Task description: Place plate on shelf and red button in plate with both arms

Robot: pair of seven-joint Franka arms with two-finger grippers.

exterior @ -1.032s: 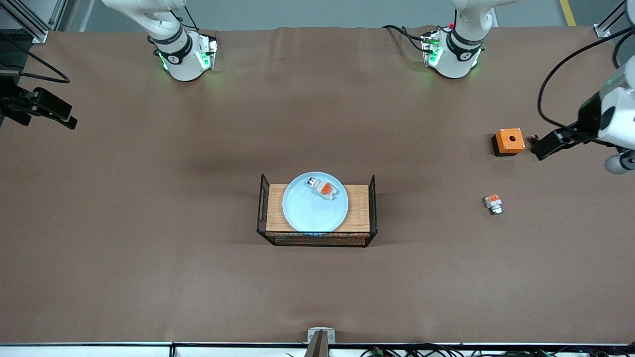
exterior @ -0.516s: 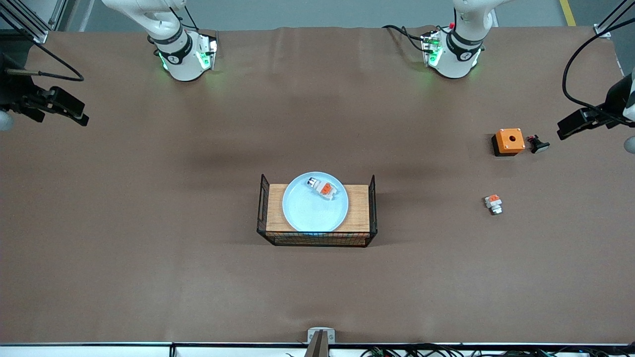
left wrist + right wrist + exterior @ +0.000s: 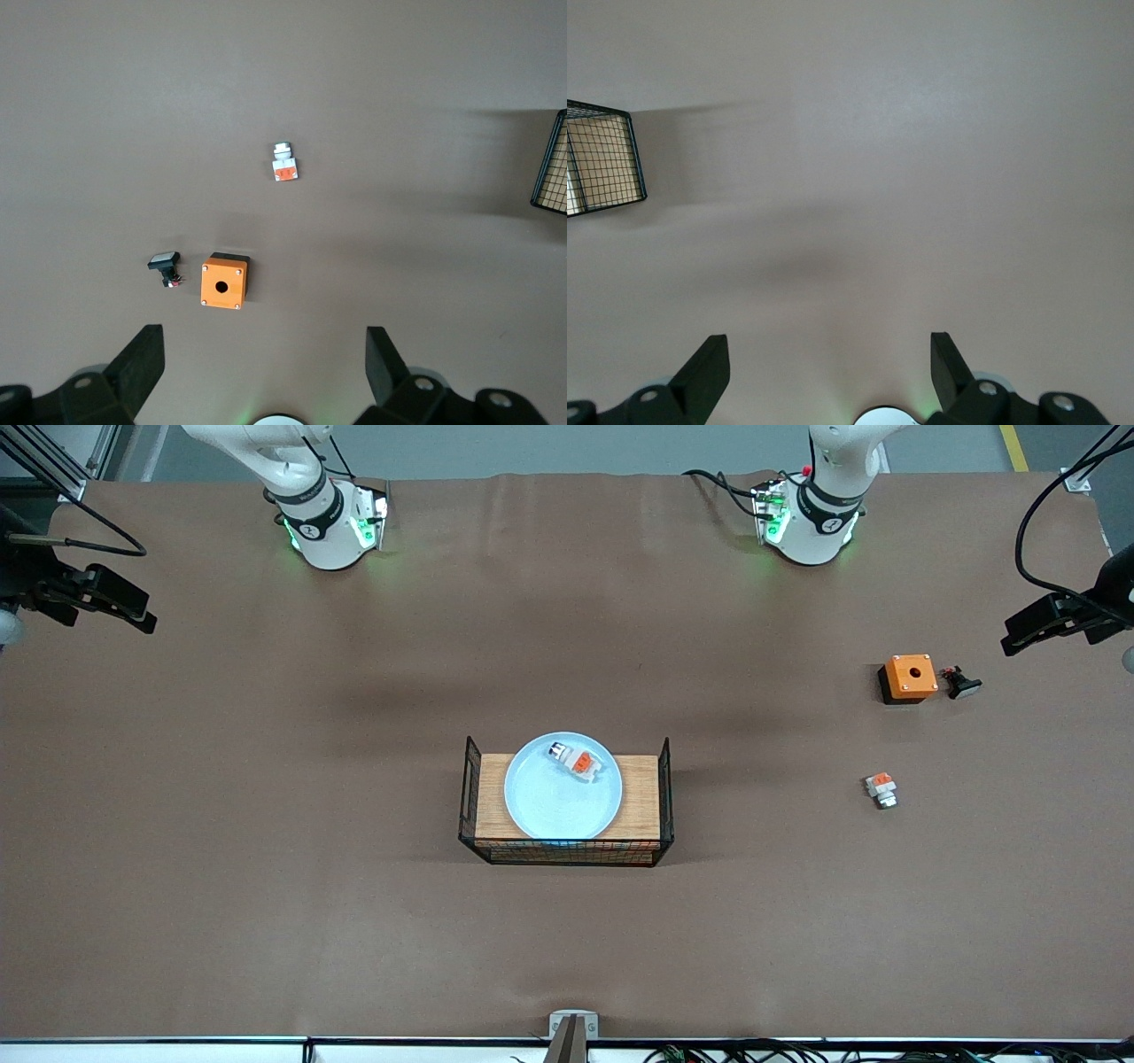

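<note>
The pale light-blue plate [image 3: 554, 802] lies on a wooden board inside a black wire basket [image 3: 664, 797] at the table's middle. The red button [image 3: 576, 761], a white-grey block with an orange-red square and a dark end, lies on the plate near its rim. My left gripper [image 3: 1019, 633] hangs open and empty over the left arm's end of the table; its wrist view shows the fingers [image 3: 142, 359] spread wide. My right gripper [image 3: 133, 611] hangs open and empty over the right arm's end, its fingers [image 3: 709, 363] spread over bare table.
An orange box with a hole [image 3: 910, 677] [image 3: 223, 281] stands near the left gripper, a small black part [image 3: 961, 683] [image 3: 165, 266] beside it. A shorter white-orange block [image 3: 881, 788] [image 3: 283, 163] lies nearer the camera. The basket's corner shows in both wrist views [image 3: 551, 168] [image 3: 602, 164].
My left gripper has drawn back from beside the orange box toward the table's end, uncovering the small black part. My right gripper has shifted slightly. Plate and red button have not moved.
</note>
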